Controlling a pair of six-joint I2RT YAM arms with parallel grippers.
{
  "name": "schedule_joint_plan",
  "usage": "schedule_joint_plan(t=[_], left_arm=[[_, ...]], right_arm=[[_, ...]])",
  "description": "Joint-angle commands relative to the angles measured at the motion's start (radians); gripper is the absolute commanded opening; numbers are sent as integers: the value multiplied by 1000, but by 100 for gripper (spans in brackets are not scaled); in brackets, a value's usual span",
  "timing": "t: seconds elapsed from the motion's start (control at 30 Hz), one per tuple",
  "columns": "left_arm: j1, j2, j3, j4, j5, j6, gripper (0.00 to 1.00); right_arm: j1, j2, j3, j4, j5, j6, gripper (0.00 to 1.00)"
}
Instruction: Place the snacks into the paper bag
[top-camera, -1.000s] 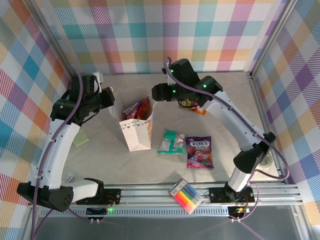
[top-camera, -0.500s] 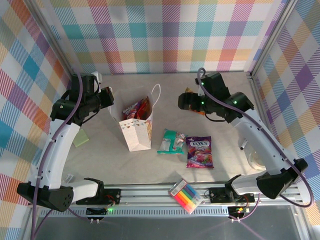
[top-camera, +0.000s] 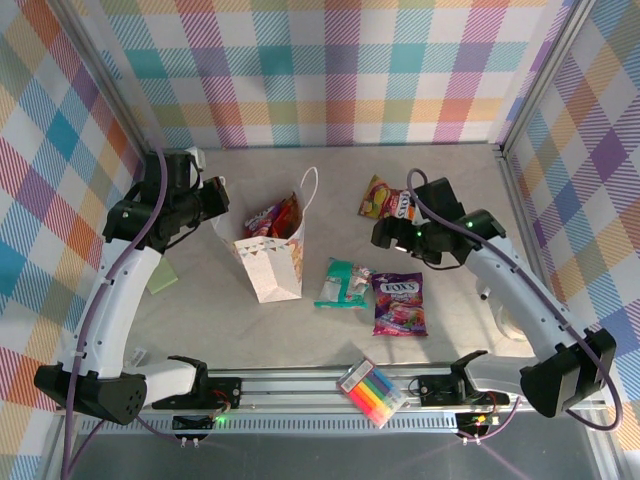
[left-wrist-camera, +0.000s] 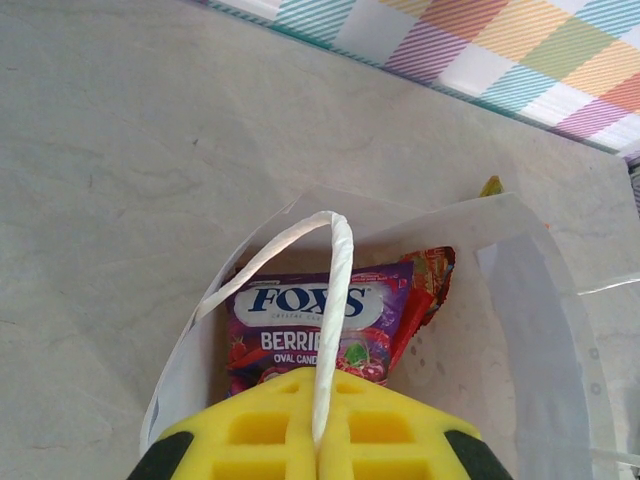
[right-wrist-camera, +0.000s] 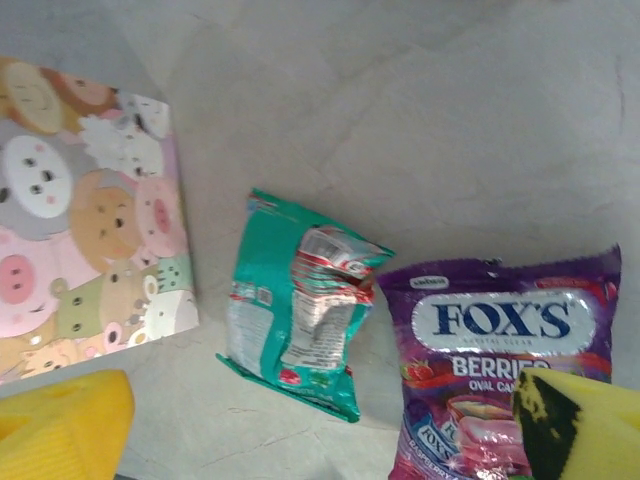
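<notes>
The white paper bag (top-camera: 272, 262) stands open left of centre, with a purple candy packet (left-wrist-camera: 312, 318) and a red packet (left-wrist-camera: 428, 282) inside. My left gripper (left-wrist-camera: 322, 398) is shut on the bag's rope handle (left-wrist-camera: 338, 270), holding it at the bag's left rim (top-camera: 218, 196). My right gripper (top-camera: 383, 236) hovers open and holds nothing above the table; its yellow fingers (right-wrist-camera: 62, 424) straddle the near end of a teal packet (right-wrist-camera: 296, 316) and a purple candy bag (right-wrist-camera: 500, 360). The teal packet (top-camera: 342, 283) and the purple bag (top-camera: 399, 303) lie right of the paper bag. An orange packet (top-camera: 385, 200) lies behind them.
A flat pack of coloured marker pens (top-camera: 372, 392) rests on the front rail. A pale green pad (top-camera: 160, 278) lies under the left arm. Checked walls close the back and both sides.
My right arm swung from the bag's mouth rightward and nearer, over the teal packet, and its jaws widened. The orange packet is now uncovered. The left arm held still.
</notes>
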Motion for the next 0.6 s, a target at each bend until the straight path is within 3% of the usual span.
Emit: schedule_joint_plan(t=[0.0,0.57], left_arm=[[12,-19,-28,-28,24,-17,6],[12,-68,-63,-37,19,-31,22]], right_arm=[[-36,-48,-70,11,-22,50,99],[-216,-149,-365,48,-66,120,99]])
